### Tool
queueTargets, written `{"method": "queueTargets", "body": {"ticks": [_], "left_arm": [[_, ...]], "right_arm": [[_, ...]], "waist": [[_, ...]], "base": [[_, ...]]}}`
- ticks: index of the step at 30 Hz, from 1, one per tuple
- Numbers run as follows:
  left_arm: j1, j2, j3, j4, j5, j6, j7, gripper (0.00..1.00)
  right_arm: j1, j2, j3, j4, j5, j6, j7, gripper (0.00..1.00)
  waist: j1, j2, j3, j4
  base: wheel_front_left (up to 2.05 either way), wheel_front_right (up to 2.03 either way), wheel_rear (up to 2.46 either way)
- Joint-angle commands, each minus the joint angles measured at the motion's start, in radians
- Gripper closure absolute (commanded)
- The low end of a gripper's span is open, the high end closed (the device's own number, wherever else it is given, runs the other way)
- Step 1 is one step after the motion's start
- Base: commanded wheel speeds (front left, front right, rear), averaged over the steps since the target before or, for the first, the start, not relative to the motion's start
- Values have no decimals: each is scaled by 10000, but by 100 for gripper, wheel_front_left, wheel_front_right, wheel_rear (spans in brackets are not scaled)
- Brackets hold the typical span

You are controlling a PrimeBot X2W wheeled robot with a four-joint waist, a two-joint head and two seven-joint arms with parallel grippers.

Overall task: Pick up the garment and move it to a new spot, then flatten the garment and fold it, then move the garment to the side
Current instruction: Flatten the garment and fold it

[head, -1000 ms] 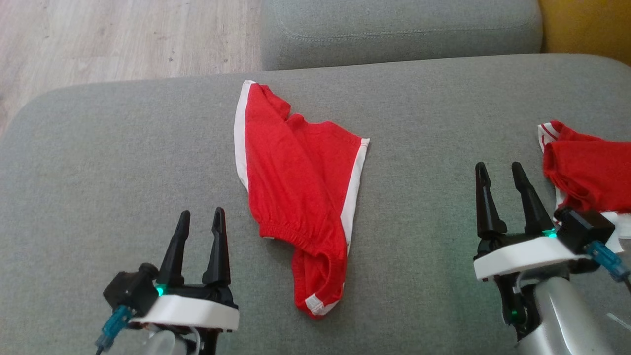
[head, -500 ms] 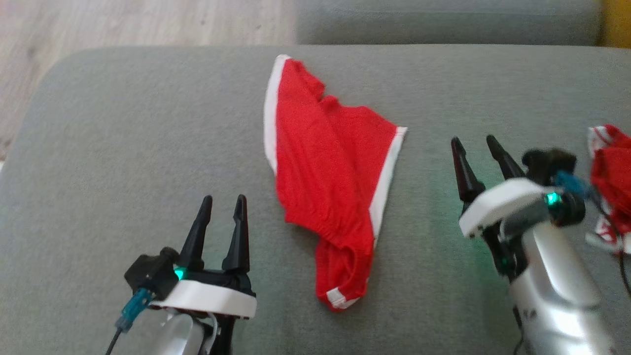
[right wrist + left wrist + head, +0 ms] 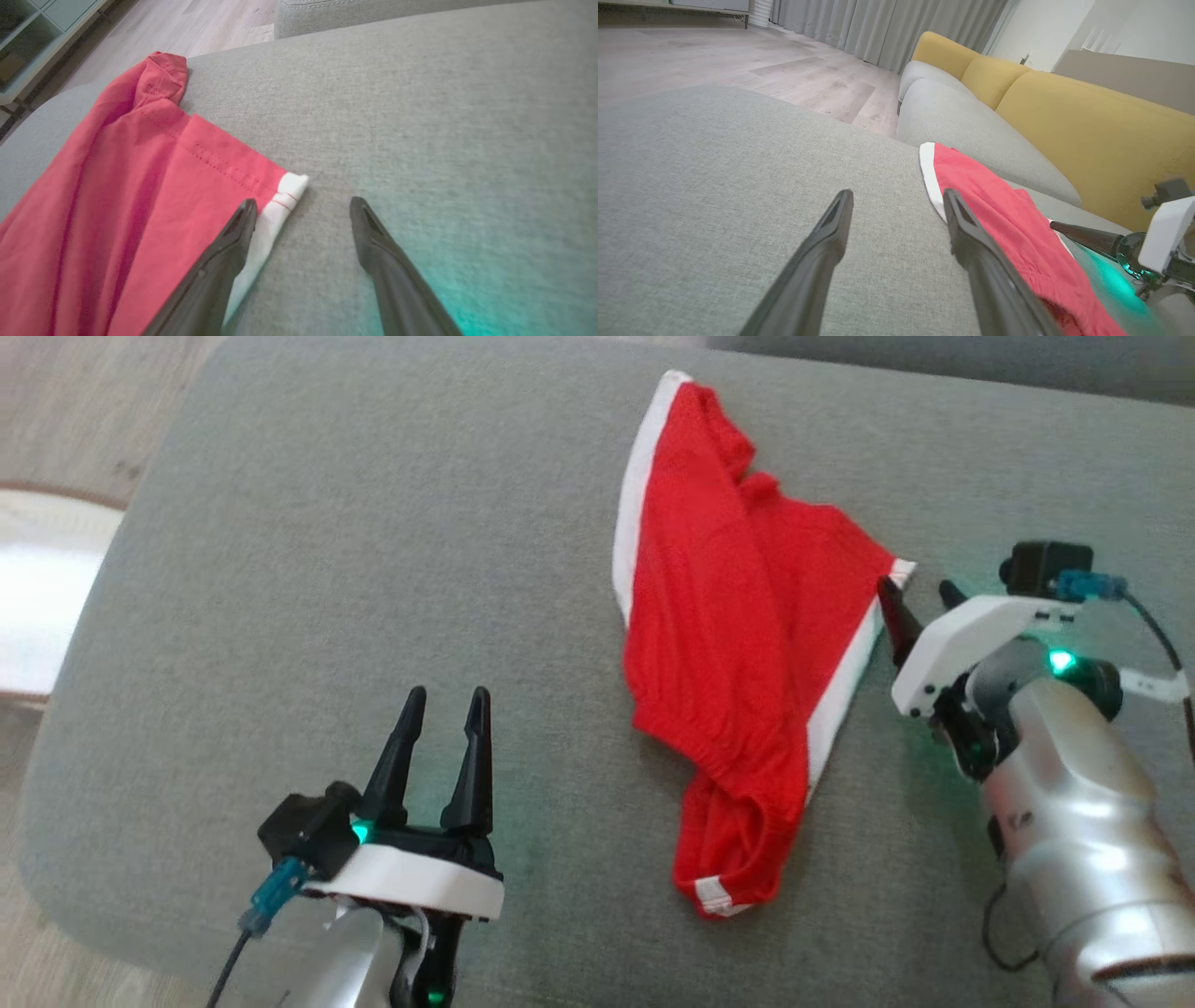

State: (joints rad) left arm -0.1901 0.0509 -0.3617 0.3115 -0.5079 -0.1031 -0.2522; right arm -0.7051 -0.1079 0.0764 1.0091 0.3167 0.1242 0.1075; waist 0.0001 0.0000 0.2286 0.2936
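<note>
The garment (image 3: 738, 644) is a pair of red shorts with white trim, lying crumpled on the grey sofa cushion (image 3: 373, 541). My right gripper (image 3: 915, 590) is open at the garment's right corner, and nothing sits between its fingers. In the right wrist view the gripper (image 3: 302, 203) hovers at that white-trimmed corner (image 3: 289, 189), its left finger over the trim and its right finger over bare cushion. My left gripper (image 3: 448, 695) is open near the front edge, well left of the garment. In the left wrist view this gripper (image 3: 897, 193) points past the garment (image 3: 1008, 219).
Yellow back cushions (image 3: 1087, 126) and a second grey seat cushion (image 3: 971, 126) lie beyond the garment. Wooden floor (image 3: 75, 401) borders the cushion's left edge, with a pale object (image 3: 47, 588) on it. Bare cushion spreads left of the garment.
The head camera has swung, shifting the whole picture. My right gripper has moved in to the garment's right corner. The left gripper has moved only a little.
</note>
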Motion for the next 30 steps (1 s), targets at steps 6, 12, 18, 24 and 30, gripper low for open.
{"method": "queueTargets", "body": {"ticks": [6, 12, 18, 24, 30], "left_arm": [[-484, -3, 109, -296, -151, -12, -95, 0], [-553, -5, 25, -242, -194, 99, -95, 0], [-446, -6, 202, -173, -141, 108, -95, 0], [-233, -6, 285, -205, -114, 105, -95, 0], [71, -6, 383, -217, -57, 120, -95, 0]], "right_arm": [[-910, 167, 337, 669, 173, 65, -18, 0], [-1223, 223, 598, 1158, 370, 65, -568, 100], [-1072, 44, 837, 1131, 712, 65, -1533, 100], [-557, -677, 690, 988, 1097, 65, -2391, 100], [287, -1285, 155, 1116, 1118, 65, -2956, 100]], "waist": [[-1, 0, 308, 308], [-1, 0, 256, 102], [-1, 0, -224, -590], [-1, 0, -741, -1451], [-1, 0, -1131, -2155]], "base": [[0, 0, 0], [0, 0, 0], [0, 0, 0], [0, 0, 0], [0, 0, 0]]}}
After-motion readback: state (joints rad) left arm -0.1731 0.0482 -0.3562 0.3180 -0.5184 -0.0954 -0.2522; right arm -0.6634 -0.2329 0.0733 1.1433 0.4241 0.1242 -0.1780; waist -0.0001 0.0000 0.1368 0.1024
